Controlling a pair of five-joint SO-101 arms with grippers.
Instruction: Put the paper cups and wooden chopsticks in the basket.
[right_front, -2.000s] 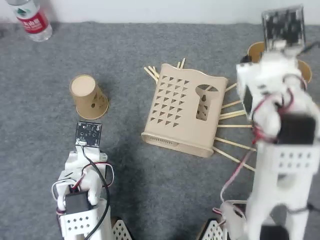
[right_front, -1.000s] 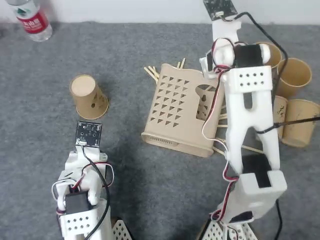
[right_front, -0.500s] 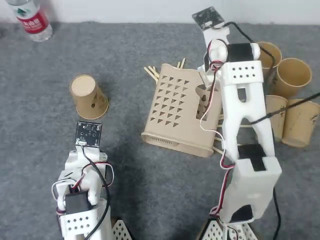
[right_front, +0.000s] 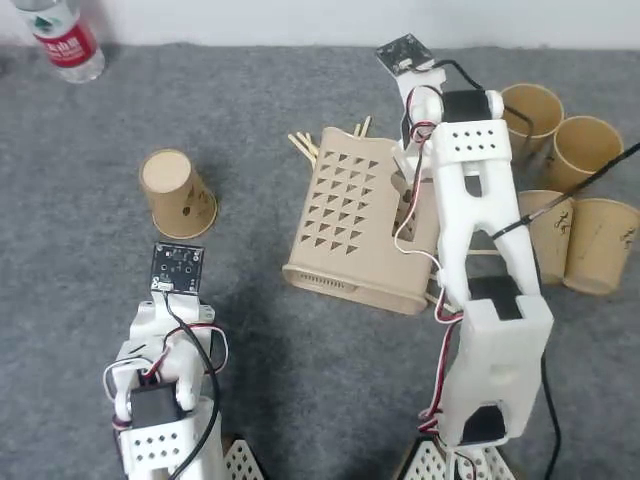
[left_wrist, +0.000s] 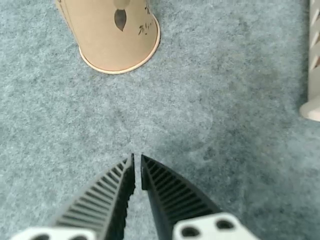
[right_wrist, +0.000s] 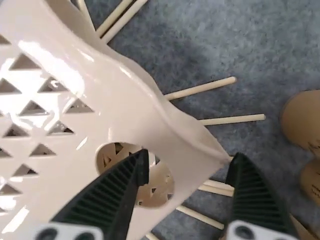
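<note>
Basket on its side, chopsticks fanned under and beside it. Paper cups clustered just beyond, lone cup well apart. Right gripper spread, straddling basket's handle-hole wall. Left gripper pressed together near lone cup.

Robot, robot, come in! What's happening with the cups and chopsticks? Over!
Left tool shut, empty, near upside-down paper cup. Right tool open astride wall of basket lying on its side. Chopsticks trapped under basket.

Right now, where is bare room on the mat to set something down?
Free: the grey mat between the lone cup and the basket, and between the two arm bases. Crowded: right of the basket, with chopsticks, four cups and the right gripper.
</note>
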